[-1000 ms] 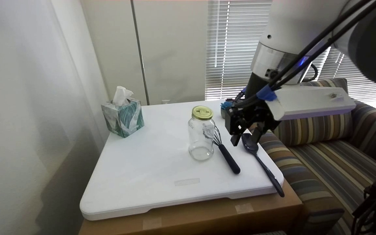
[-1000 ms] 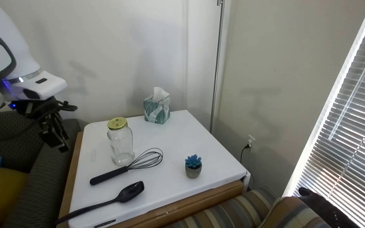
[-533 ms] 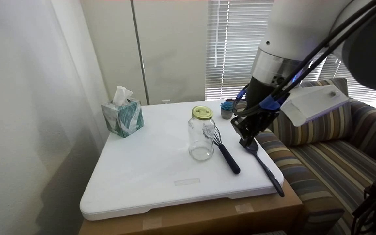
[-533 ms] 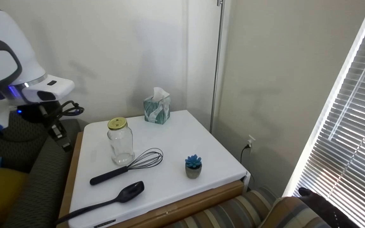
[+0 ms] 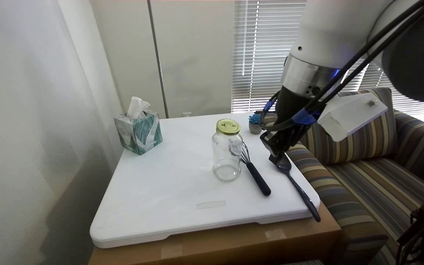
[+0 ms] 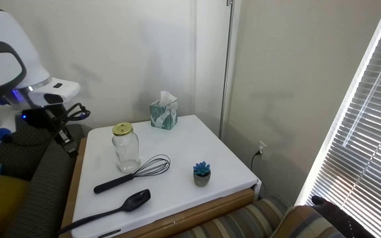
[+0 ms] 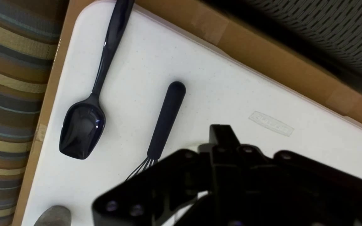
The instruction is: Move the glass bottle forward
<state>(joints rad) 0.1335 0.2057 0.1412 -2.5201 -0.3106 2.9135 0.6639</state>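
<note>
The glass bottle [image 5: 226, 156] is a clear jar with a yellow-green lid, upright on the white table [image 5: 168, 191]. In an exterior view the same bottle [image 6: 126, 152] stands just behind the whisk. My gripper [image 5: 276, 160] is to the right of the bottle there, apart from it, its tips in front of the spoon's bowl. Seen from elsewhere, the gripper [image 6: 73, 152] hangs left of the bottle, near the table's edge. In the wrist view the gripper's fingers [image 7: 223, 135] are together with nothing visible between them; the arm's dark linkage hides most of what lies beneath.
A black whisk [image 5: 258, 178] lies right beside the bottle. A dark spoon [image 5: 302, 193] is along the table's edge, near a striped sofa [image 5: 344, 206]. Farther off are a tissue box [image 6: 164, 115] and a small pot with a blue plant [image 6: 201, 178].
My gripper has gone from open to shut. The wrist has turned and shifted slightly, a little to the right in an exterior view. The bottle has not moved.
</note>
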